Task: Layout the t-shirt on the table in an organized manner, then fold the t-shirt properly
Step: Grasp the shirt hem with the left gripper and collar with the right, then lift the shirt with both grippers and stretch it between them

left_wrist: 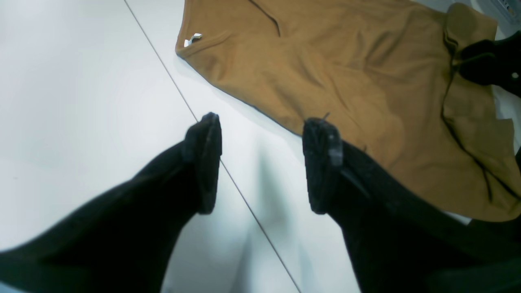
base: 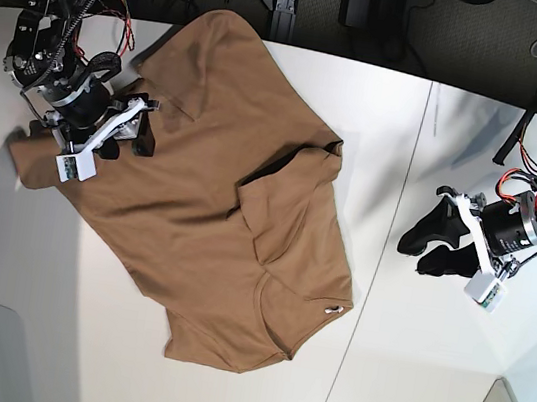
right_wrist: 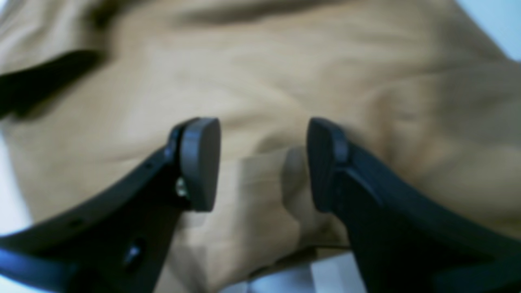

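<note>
Left wrist view: blank white label (left_wrist: 192, 39) on t-shirt (left_wrist: 346, 81); left gripper (left_wrist: 262, 162) and right gripper (right_wrist: 263, 162) both released.

T-shirt (base: 215, 223) on table (base: 403, 383), claws apart

Surface: white table (base: 423, 386) | seam (base: 386, 229) ran across it | load: t-shirt (base: 216, 213) lay rumpled left of seam

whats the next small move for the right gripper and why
Probably lower the right gripper and close on the t-shirt: its jaws are open directly over the cloth, and a flap near the middle is folded over, so the shirt isn't flat on the table yet.
</note>
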